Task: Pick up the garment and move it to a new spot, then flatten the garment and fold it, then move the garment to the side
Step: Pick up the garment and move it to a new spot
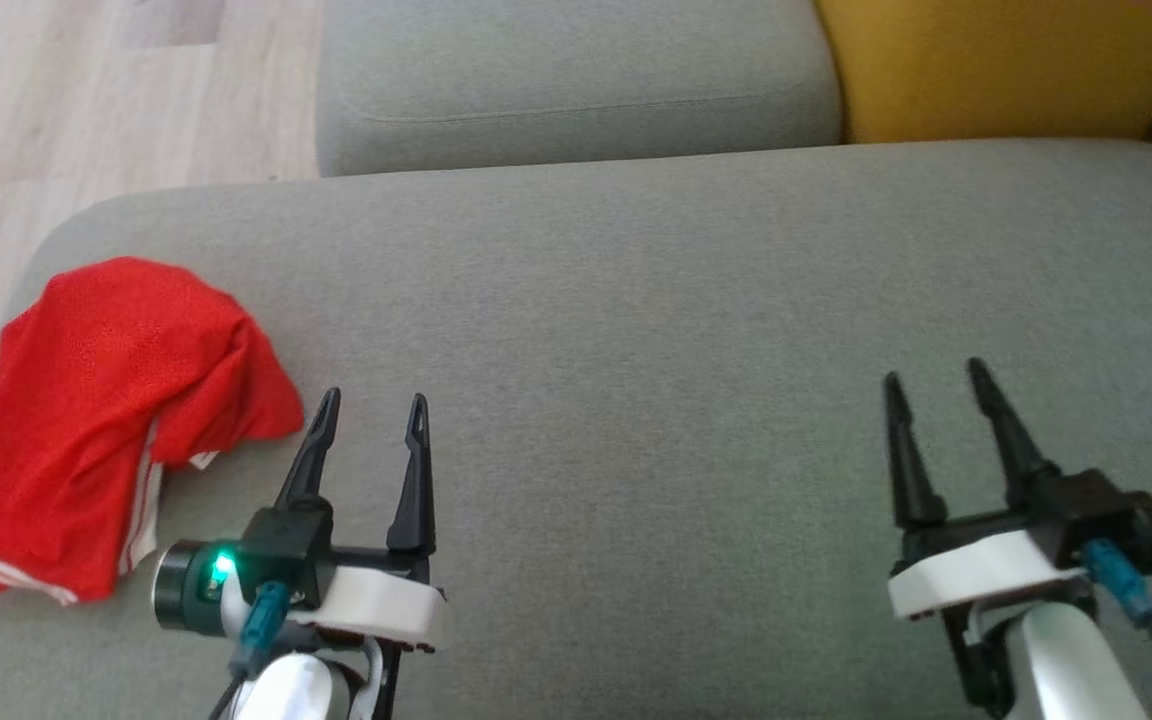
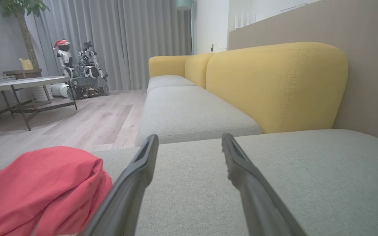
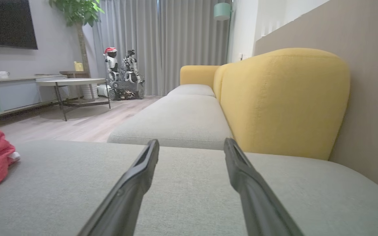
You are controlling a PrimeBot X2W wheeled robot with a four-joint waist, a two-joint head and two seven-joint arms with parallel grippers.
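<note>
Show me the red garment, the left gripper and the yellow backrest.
red garment (image 1: pixel 106 400), head view, middle of the crumpled cloth.
left gripper (image 1: pixel 374 400), head view, midway between its fingertips.
yellow backrest (image 1: pixel 996 70), head view, its front face.

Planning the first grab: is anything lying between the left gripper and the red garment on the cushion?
Nothing visible does. The red garment lies crumpled at the left end of the grey cushion, just left of the open left gripper, with only a narrow strip of bare fabric between them.
</note>
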